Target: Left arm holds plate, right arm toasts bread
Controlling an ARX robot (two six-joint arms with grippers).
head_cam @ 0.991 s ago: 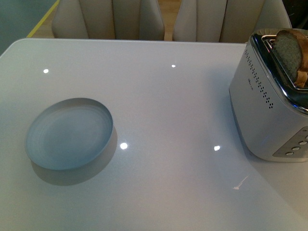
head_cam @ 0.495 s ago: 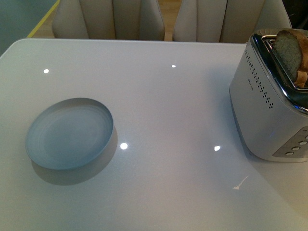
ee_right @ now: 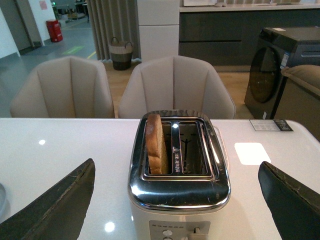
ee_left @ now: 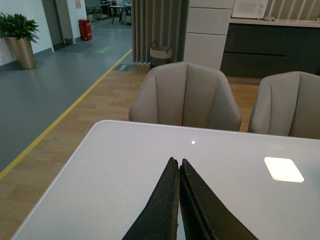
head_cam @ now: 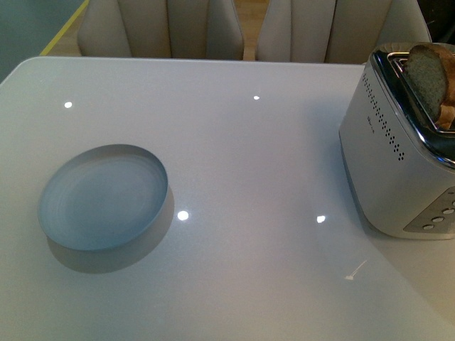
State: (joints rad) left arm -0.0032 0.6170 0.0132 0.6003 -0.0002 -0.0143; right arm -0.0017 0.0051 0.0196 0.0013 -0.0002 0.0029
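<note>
The pale blue plate (head_cam: 103, 197) lies on the white table at the left of the front view, with nothing on it. The bread (head_cam: 431, 75) stands in a slot of the white and chrome toaster (head_cam: 398, 163) at the right edge. In the right wrist view the bread (ee_right: 155, 145) sits upright in the toaster's left slot and the other slot is empty. My right gripper (ee_right: 177, 197) is open, wide, in front of the toaster (ee_right: 178, 195). My left gripper (ee_left: 178, 170) is shut and empty above the table. Neither arm shows in the front view.
Beige chairs (head_cam: 160, 28) stand behind the table's far edge and also show in the left wrist view (ee_left: 185, 95). The toaster's lever and buttons (ee_right: 197, 231) face my right gripper. The table (head_cam: 249, 156) is glossy with light spots.
</note>
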